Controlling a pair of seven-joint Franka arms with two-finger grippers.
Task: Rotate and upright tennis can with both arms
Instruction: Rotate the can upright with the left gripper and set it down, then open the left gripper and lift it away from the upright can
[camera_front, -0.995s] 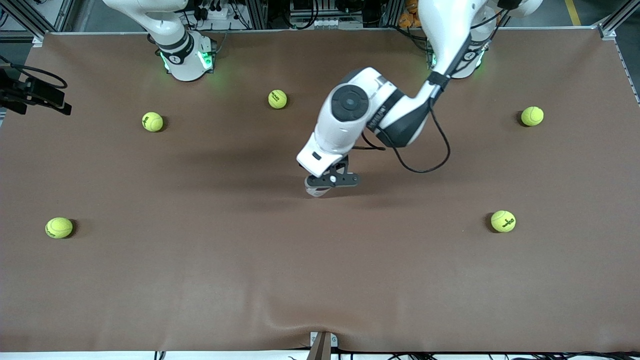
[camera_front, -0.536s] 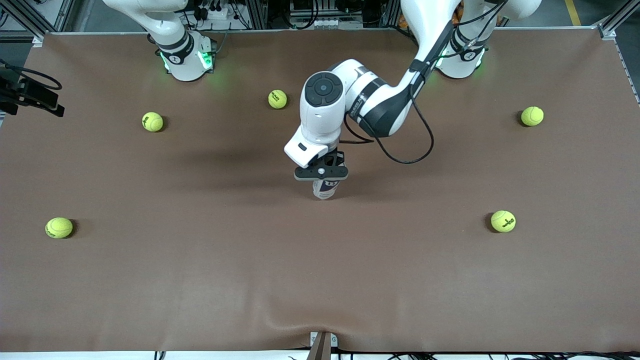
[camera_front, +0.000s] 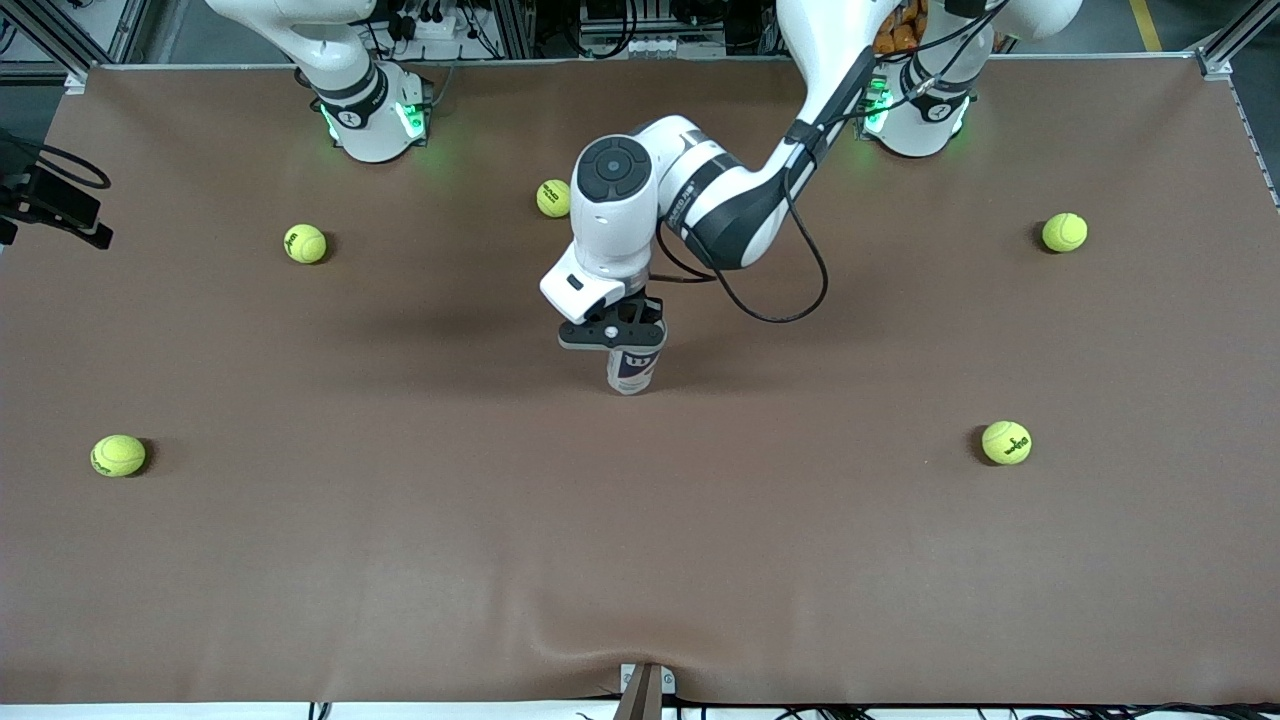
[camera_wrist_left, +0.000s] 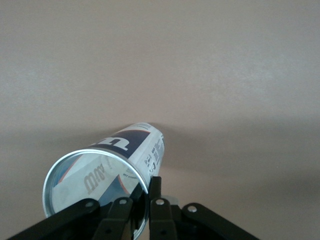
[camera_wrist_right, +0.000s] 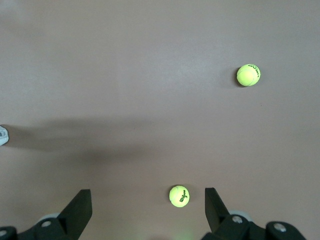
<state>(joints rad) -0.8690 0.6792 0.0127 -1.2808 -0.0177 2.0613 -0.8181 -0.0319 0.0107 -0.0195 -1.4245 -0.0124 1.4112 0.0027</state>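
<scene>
Front view: left gripper is clamped on the tennis can, standing near the table's middle. Right gripper, fingers spread apart, waits above a tennis ball.

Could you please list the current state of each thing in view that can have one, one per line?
Tennis can: standing on the table, open end up, gripped near the rim.
Left pincer: shut on the tennis can, mid-table.
Right pincer: open, holding nothing, waiting above the table at the right arm's end.
Tennis ball: loose on the table, below the right pincer.
Table: five balls scattered on it.
</scene>
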